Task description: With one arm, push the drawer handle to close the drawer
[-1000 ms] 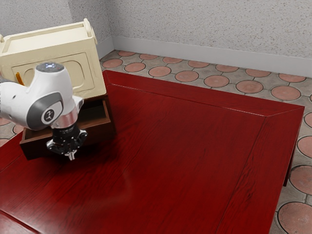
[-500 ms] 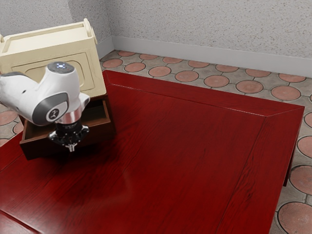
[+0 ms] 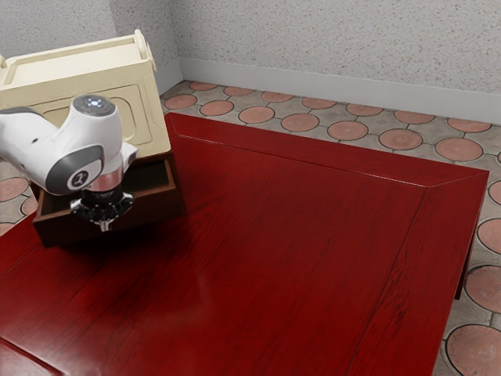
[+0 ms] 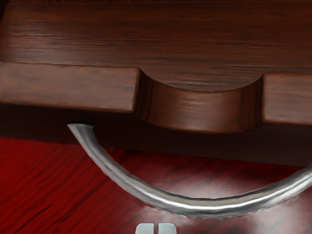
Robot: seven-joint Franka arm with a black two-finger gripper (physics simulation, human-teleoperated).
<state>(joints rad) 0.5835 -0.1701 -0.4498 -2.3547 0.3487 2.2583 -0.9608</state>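
Drawer point(image 3: 153, 210) is sliding inward at frame's left, the handle point(image 4: 209, 206) lying between it and the clenched hand point(image 3: 105, 226)

Cabinet point(image 3: 177, 172) on the desk point(image 3: 274, 274), toward the exterior view's left; box point(image 3: 149, 102) on top of the cabinet. Drawer point(image 3: 66, 229) projecting from the cabinet, below the box. Handle point(image 4: 209, 207) on the drawer's outer face, bowed outward over the desk, both ends toward that face. Claw point(image 3: 105, 225) before the drawer, near the handle's outer curve. Floor point(image 3: 399, 139) beyond the desk; wall point(image 3: 329, 39) behind.
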